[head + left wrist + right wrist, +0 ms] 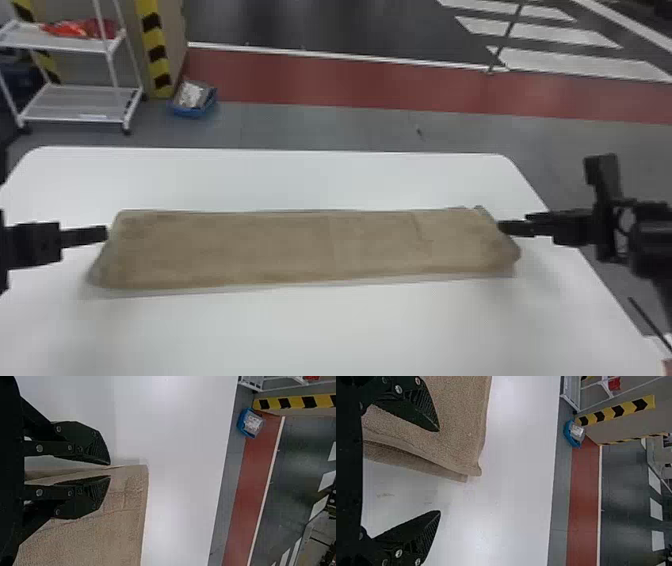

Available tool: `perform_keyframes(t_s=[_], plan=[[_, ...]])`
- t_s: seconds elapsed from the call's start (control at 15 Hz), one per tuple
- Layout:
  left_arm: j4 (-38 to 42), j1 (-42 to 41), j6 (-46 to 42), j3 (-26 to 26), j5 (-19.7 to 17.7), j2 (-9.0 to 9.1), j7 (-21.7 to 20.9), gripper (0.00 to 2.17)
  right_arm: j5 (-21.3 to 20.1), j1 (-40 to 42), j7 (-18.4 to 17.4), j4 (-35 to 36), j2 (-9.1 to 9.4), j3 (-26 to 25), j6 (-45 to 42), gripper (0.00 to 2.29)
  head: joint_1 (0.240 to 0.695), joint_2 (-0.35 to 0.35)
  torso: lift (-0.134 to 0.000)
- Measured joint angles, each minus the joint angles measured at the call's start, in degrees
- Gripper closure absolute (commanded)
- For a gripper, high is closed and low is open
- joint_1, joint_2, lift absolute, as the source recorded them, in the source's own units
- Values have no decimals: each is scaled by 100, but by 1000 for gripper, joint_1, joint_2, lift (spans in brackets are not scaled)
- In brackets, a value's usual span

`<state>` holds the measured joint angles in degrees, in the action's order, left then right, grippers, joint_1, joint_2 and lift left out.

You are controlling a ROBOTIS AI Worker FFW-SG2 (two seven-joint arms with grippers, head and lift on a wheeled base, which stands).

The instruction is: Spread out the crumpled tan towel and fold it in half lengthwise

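Observation:
The tan towel (310, 247) lies folded as a long, mostly flat strip across the white table (310, 330), with small wrinkles at its right end. My left gripper (106, 233) is at the strip's left end; in the left wrist view, a narrow gap separates the left gripper's (109, 470) fingers, and the towel's (123, 534) edge runs along that gap. At the strip's right end is my right gripper (501, 227). In the right wrist view the right gripper (440, 470) is wide open, one finger over the towel (459, 415), the other over bare tabletop.
Beyond the table's far edge (280, 149) stand a white wheeled rack (85, 102) and a blue bin (194, 100) on the floor, beside a post with yellow and black stripes (154, 47). Bare tabletop lies in front of and behind the towel.

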<state>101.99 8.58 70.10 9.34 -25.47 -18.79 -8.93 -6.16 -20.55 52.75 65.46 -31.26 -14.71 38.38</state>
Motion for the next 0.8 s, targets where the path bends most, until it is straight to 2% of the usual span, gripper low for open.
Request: perform_keyframes(t_s=[0.8], plan=[[-48,30,124,-72,25,14,-12,917,72,-36,119,-138,-91,-3,8,191,695,-208,-125]])
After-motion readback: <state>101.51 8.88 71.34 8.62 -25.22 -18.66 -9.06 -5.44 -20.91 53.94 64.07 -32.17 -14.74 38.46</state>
